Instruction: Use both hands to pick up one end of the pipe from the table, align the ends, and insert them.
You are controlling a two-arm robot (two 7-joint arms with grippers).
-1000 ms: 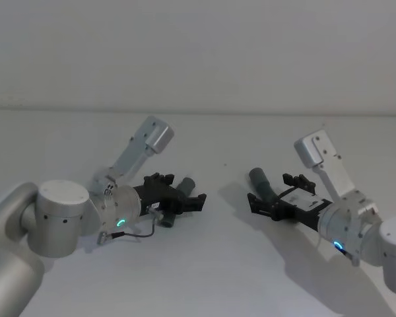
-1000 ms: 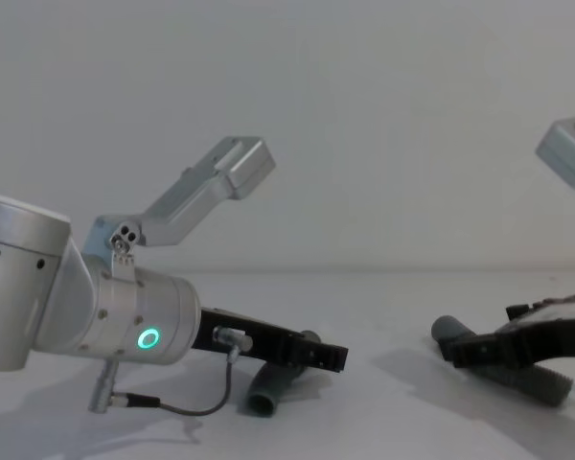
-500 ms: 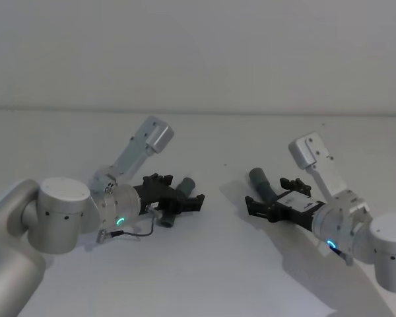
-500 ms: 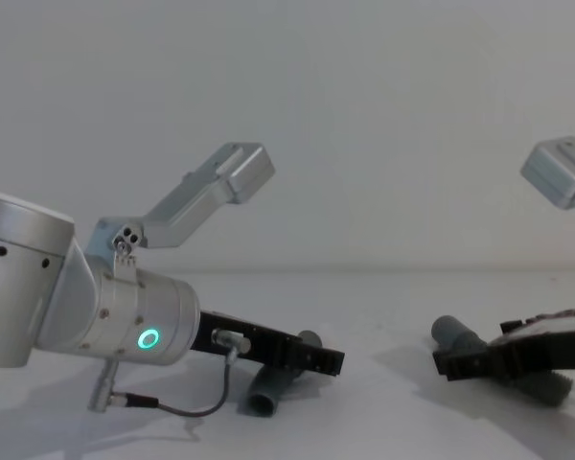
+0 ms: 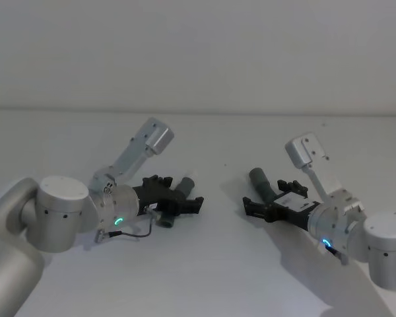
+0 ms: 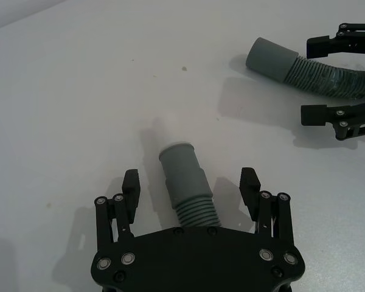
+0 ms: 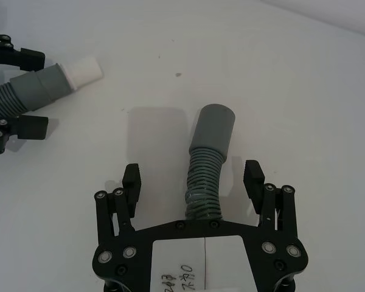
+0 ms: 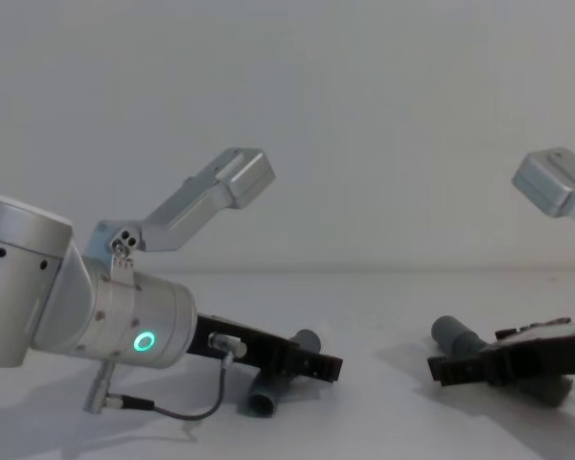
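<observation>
The short ribbed grey pipe piece (image 6: 184, 173) lies on the white table (image 5: 204, 271), its white spigot tip (image 7: 82, 71) pointing toward the other piece. My left gripper (image 6: 190, 179) is low over it and open, one finger on each side, not touching. The longer corrugated piece (image 7: 205, 173) lies to the right, its smooth grey cuff (image 7: 215, 126) facing the short piece. My right gripper (image 7: 192, 172) is open and straddles its ribbed part. In the head view the left gripper (image 5: 180, 191) and the right gripper (image 5: 269, 195) face each other across a gap.
The table stretches bare and white around both pieces and between them. A plain pale wall stands behind its far edge. A thin black cable (image 8: 196, 412) hangs from my left wrist close to the tabletop.
My right gripper has slid left along the longer piece and dropped closer to the table. The left gripper has sunk slightly over the short piece. Both stay open.
</observation>
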